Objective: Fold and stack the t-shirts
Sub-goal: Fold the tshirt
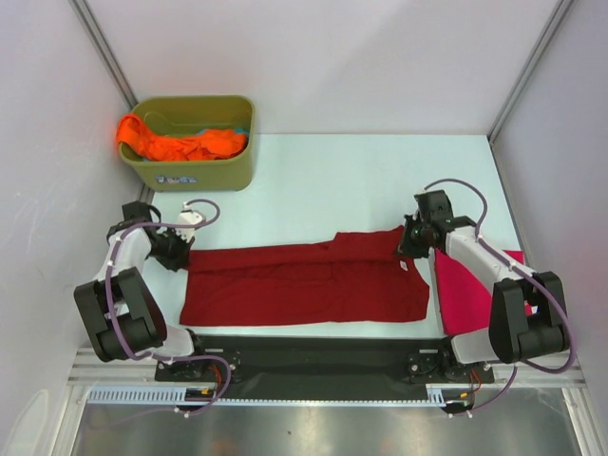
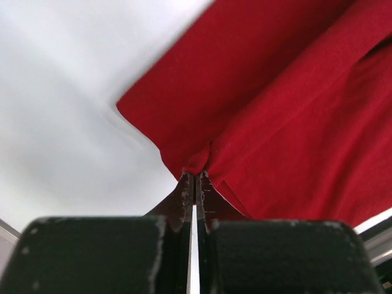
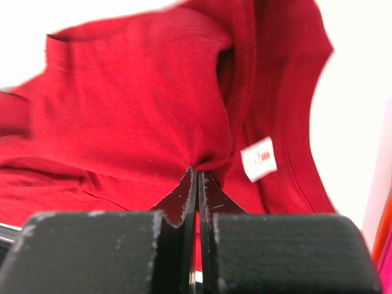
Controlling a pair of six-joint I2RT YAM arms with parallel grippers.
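Observation:
The dark red t-shirt (image 1: 304,283) lies spread across the table's near middle, partly folded lengthwise. My left gripper (image 1: 180,253) is shut on its left edge, and the left wrist view shows the cloth (image 2: 275,110) pinched at the fingertips. My right gripper (image 1: 410,243) is shut on the shirt's right end near the collar; the right wrist view shows the cloth (image 3: 141,104) bunched at the fingertips beside a white label (image 3: 259,158). The magenta-pink t-shirt (image 1: 465,294) lies at the right, partly under the right arm. The orange t-shirt (image 1: 176,142) sits in the tub.
The olive-green tub (image 1: 204,171) stands at the back left of the table. White walls with metal posts close in the left, back and right. A black base strip (image 1: 313,353) runs along the near edge between the arm mounts.

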